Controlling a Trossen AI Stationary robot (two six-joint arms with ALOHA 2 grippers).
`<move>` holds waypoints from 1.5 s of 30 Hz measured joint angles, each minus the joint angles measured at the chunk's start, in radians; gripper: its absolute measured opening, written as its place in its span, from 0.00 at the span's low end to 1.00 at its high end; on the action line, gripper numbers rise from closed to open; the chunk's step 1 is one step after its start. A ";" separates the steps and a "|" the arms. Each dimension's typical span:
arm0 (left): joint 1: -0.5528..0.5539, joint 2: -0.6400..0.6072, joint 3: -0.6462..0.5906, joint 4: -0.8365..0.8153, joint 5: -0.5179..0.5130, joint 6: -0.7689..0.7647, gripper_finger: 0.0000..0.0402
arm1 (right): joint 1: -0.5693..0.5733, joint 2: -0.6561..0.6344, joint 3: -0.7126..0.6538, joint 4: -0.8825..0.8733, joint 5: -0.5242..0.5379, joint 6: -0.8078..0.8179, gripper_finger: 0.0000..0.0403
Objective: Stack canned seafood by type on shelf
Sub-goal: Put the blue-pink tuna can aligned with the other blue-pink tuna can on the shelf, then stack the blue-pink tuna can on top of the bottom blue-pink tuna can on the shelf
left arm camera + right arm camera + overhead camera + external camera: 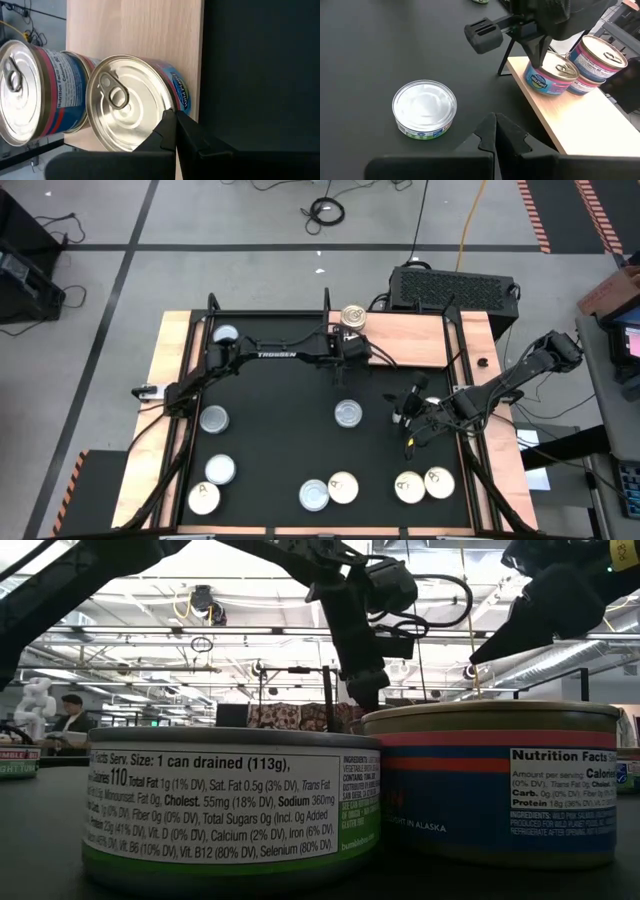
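The shelf (415,340), a light wooden board, lies at the table's far right. On it a stack of two pull-tab tins (600,57) stands beside a single pull-tab tin (127,100). My left gripper (172,117) is shut, with its tips at that single tin's rim near the shelf's edge (540,60). My right gripper (495,122) hovers shut above the black mat with nothing in it. A silvery tin (425,107) stands on the mat ahead of it. More tins rest on the mat along the near edge (343,487) and at the left (213,419). My left gripper meets the single tin's lid rim (167,107) with its shut fingertips, on the side toward the shelf's edge. The fingers slant down from above, coming from the table's left. The tin stands upright on the shelf. Whether the tips pinch the rim or only lean on it does not show.
Two tins, one with a green label (235,805) and one with a blue and red label (490,785), stand close to the near edge. A black box (450,285) sits behind the shelf. Cables run over the shelf. Bare black mat lies mid-table.
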 joint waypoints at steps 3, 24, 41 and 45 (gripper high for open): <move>0.003 0.000 0.000 0.002 0.000 0.015 0.00 | 0.000 0.000 0.000 0.000 0.000 0.000 0.00; -0.006 0.000 0.000 0.011 -0.010 0.057 0.04 | 0.000 0.000 0.000 0.001 0.000 0.001 0.00; -0.047 -0.035 0.000 -0.004 -0.060 0.040 0.12 | 0.000 0.000 0.000 0.001 -0.003 0.001 0.00; -0.090 -0.101 0.000 -0.056 -0.073 -0.031 0.12 | 0.000 0.000 0.000 0.002 -0.005 0.001 0.00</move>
